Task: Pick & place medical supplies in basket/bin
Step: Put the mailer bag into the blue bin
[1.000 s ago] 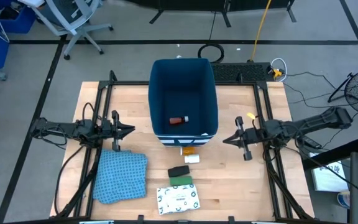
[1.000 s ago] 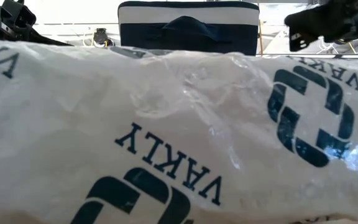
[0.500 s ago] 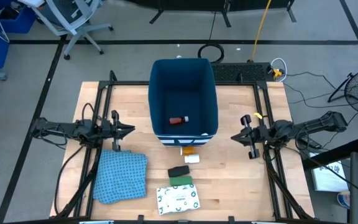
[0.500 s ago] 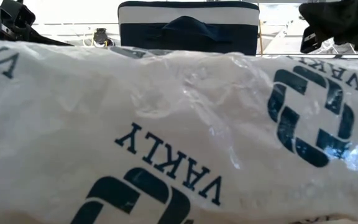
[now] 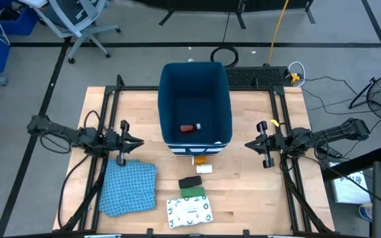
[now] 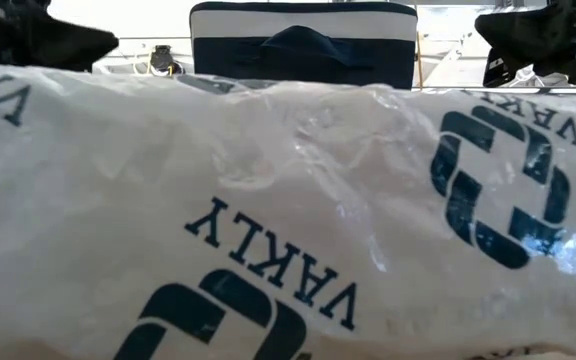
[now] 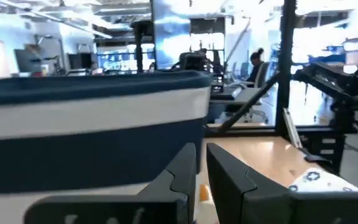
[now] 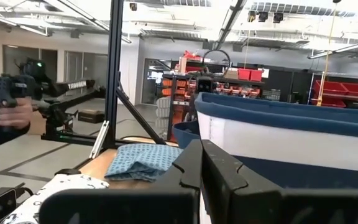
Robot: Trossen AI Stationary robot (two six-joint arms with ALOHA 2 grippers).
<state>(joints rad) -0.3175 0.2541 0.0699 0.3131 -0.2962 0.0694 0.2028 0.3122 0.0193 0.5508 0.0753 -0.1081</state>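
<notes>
Medical supplies lie partly inside and partly outside the bin: the right gripper (image 5: 249, 143), fingers pressed together and holding nothing, hangs just off the right wall of the dark-blue bin (image 5: 170, 106), and the left gripper (image 5: 139, 143), its fingers all but together on nothing, hangs off the left wall. Inside the bin rests only the red white-capped tube (image 5: 190, 127). Outside, just before the bin's striped front, lie the small orange piece (image 5: 200, 159) and small white piece (image 5: 204, 168), then the black block (image 5: 189, 182) touching the green block (image 5: 192, 192), then the flat white packet (image 5: 190, 211). Beside these lies the blue patterned cloth (image 5: 129, 188) on the wooden table (image 5: 243, 198). Compared with a second ago, the right gripper sits slightly farther from the bin, the left arm's elbow has shifted, and the supplies lie unchanged.
</notes>
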